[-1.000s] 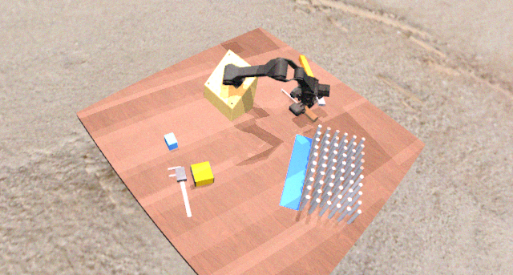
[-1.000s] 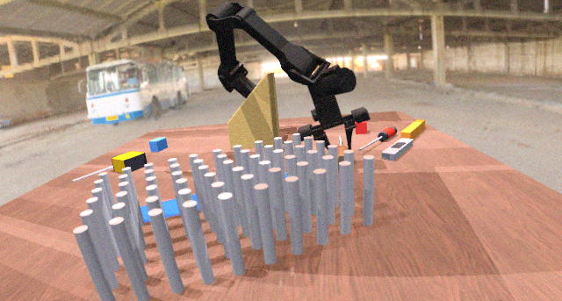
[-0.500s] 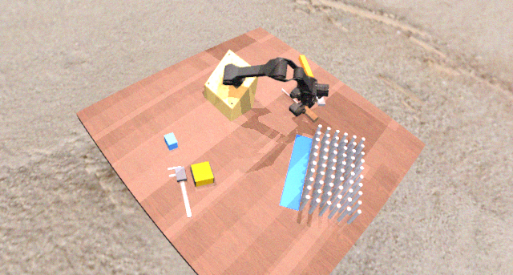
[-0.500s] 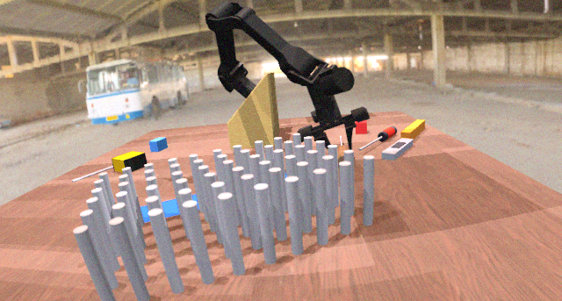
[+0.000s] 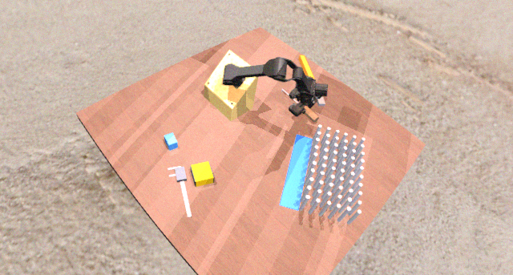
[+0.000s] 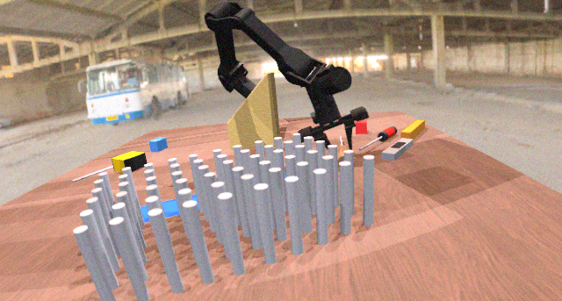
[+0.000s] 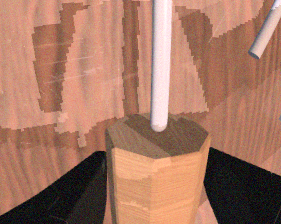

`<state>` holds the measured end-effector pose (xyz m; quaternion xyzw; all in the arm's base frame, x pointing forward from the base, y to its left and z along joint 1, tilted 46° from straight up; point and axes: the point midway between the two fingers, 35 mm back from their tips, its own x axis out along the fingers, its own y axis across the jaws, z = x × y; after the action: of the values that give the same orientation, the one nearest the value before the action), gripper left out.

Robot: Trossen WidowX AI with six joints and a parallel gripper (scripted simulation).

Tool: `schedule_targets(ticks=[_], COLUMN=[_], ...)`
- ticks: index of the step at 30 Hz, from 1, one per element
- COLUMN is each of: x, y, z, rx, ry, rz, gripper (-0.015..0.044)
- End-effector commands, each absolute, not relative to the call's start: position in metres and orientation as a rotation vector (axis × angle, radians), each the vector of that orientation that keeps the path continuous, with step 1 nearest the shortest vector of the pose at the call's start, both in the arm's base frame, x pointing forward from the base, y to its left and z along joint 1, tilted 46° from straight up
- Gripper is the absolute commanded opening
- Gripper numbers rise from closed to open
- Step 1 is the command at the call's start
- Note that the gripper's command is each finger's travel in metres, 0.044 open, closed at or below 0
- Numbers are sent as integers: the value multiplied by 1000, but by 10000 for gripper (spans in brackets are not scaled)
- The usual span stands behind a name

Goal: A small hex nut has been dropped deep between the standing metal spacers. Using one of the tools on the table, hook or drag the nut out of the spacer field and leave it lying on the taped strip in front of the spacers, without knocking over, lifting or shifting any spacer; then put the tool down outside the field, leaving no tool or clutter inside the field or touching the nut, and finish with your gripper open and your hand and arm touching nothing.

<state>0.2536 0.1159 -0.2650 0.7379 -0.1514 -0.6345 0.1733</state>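
Note:
My gripper (image 5: 307, 107) (image 6: 338, 146) (image 7: 153, 160) is shut on the wooden handle (image 5: 312, 114) (image 6: 344, 152) (image 7: 158, 197) of a tool. A thin pale rod (image 6: 341, 139) (image 7: 161, 65) runs out of the handle's end. The held handle is beyond the spacer field's far end in the exterior view. Metal spacers (image 5: 354, 217) (image 6: 369, 191) stand upright in rows. The blue taped strip (image 5: 292, 179) (image 6: 170, 208) lies along one side of them. A second tool (image 5: 185, 199) with a grey two-pronged head lies across the table. The nut is not visible.
A yellow block (image 5: 203, 173) (image 6: 127, 161) lies by the second tool, a blue block (image 5: 171, 141) (image 6: 158, 144) farther off. A wooden box (image 5: 216, 96) (image 6: 252, 125) stands near the arm's base. A red-handled screwdriver (image 6: 388, 133), grey block (image 6: 397, 149), orange bar (image 6: 413, 128) and red block (image 6: 361, 127) lie near the gripper.

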Motion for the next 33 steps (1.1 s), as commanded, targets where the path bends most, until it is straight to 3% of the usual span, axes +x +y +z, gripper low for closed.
schedule_targets(ticks=[1,30,33], x=[252,252,253], y=[110,110,115], z=[-266,-266,-266], rx=[2090,2160,2165], ry=[-432,-362,-356], rz=[-1800,-1770,-1768], gripper=[0,0,79])
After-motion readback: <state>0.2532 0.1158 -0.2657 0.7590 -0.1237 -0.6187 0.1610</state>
